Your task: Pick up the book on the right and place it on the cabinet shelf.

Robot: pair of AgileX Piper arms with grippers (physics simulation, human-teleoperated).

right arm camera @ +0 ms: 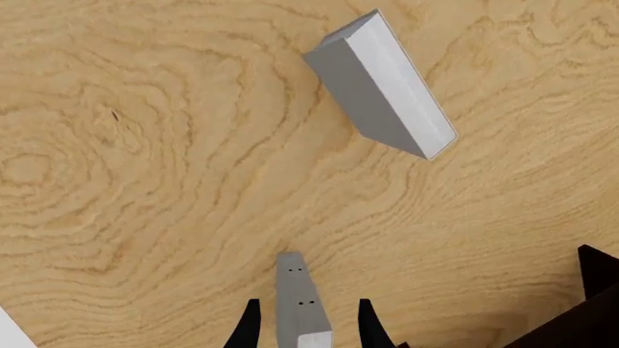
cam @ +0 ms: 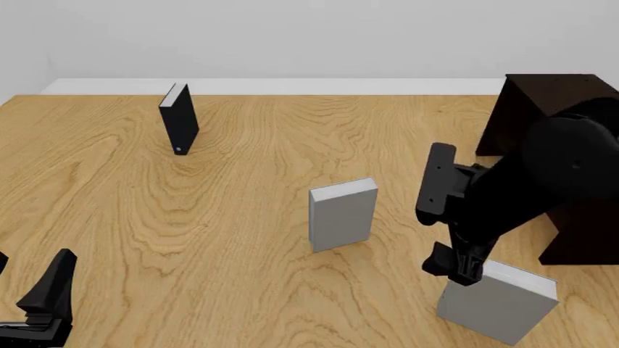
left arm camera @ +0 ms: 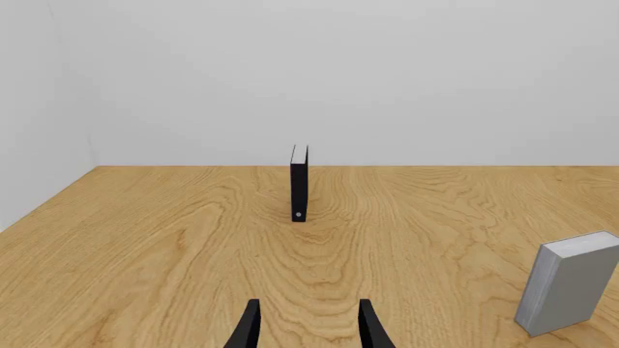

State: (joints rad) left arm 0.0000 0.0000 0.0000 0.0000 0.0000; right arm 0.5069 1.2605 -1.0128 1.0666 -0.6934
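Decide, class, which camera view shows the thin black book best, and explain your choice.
The left wrist view shows it best: the thin black book stands upright, centred, spine-on and unobstructed on the table. The front view also shows it, smaller, far-left, with its cover visible. The right wrist view does not show it.

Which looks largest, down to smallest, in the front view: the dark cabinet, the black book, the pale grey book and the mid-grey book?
1. Dark cabinet, though partly hidden by the right arm.
2. and 3. Mid-grey book and pale grey book: similar, and the mid-grey one stands nearer the camera, so unranked.
4. Black book, farthest away.
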